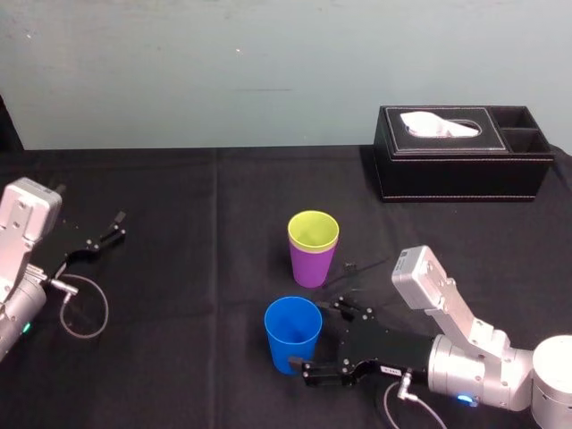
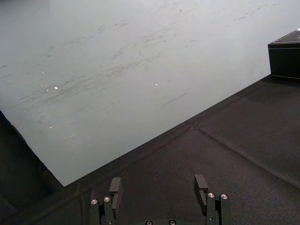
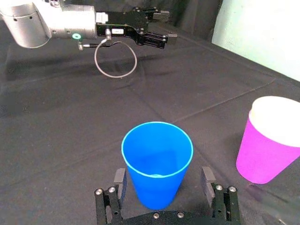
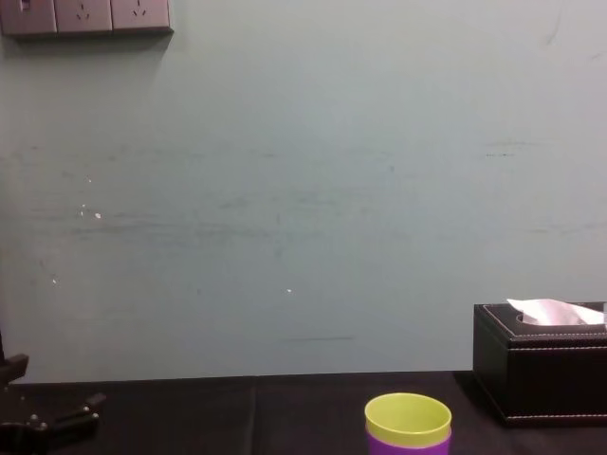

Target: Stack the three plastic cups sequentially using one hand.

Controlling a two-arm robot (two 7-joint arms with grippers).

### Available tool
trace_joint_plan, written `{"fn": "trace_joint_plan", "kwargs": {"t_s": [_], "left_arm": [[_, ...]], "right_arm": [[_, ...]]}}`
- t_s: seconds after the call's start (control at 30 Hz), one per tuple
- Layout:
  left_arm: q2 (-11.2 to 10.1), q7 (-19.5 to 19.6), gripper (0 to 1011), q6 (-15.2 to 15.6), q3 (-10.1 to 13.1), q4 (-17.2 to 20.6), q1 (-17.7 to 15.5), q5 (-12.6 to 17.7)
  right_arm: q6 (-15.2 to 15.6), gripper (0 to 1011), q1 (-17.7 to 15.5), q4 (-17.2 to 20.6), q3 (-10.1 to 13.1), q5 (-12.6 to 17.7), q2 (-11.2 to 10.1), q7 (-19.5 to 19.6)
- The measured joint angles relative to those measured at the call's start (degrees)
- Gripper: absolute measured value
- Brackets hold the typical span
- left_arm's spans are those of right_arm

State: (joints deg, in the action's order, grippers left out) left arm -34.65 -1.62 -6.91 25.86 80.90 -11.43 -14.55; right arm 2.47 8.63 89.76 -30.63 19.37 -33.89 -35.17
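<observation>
Black stitched tissue box [image 1: 460, 165] far right on black tablecloth [image 1: 179, 268], white tissue [image 1: 438, 125] poking out; sockets [image 4: 85, 16] on wall [image 4: 285, 190].

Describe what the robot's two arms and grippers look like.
Both arms are silver-grey with rounded joints and a boxy pale housing near the wrist. The left gripper and right gripper are black, each with two blocky fingers studded with silver screws. A grey cable loops beside each wrist, and each gripper carries a white label.

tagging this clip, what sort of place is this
Likely a robot test room: black-clothed table, bare pale wall with power sockets, right gripper at a blue cup, left gripper parked far left.
</observation>
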Motion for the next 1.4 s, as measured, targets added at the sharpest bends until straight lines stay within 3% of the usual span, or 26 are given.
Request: {"fn": "trace_joint_plan", "kwargs": {"t_s": [0.73,1.13,1.4], "left_arm": [[0.0,0.0,1011,0.0,0.0,0.0,0.0,0.0],[0.0,0.0,1012,0.0,0.0,0.0,0.0,0.0],[0.0,0.0,1011,0.0,0.0,0.0,0.0,0.0]], "right_arm": [[0.6,1003,1.46,-1.23,-1.22,0.44,2.11,0.09],[0.53,1003,1.53,-1.29,-1.29,0.42,2.21,0.09],[0.47,862,1.49,-1.28,-1.25,0.44,2.17,0.14]]}}
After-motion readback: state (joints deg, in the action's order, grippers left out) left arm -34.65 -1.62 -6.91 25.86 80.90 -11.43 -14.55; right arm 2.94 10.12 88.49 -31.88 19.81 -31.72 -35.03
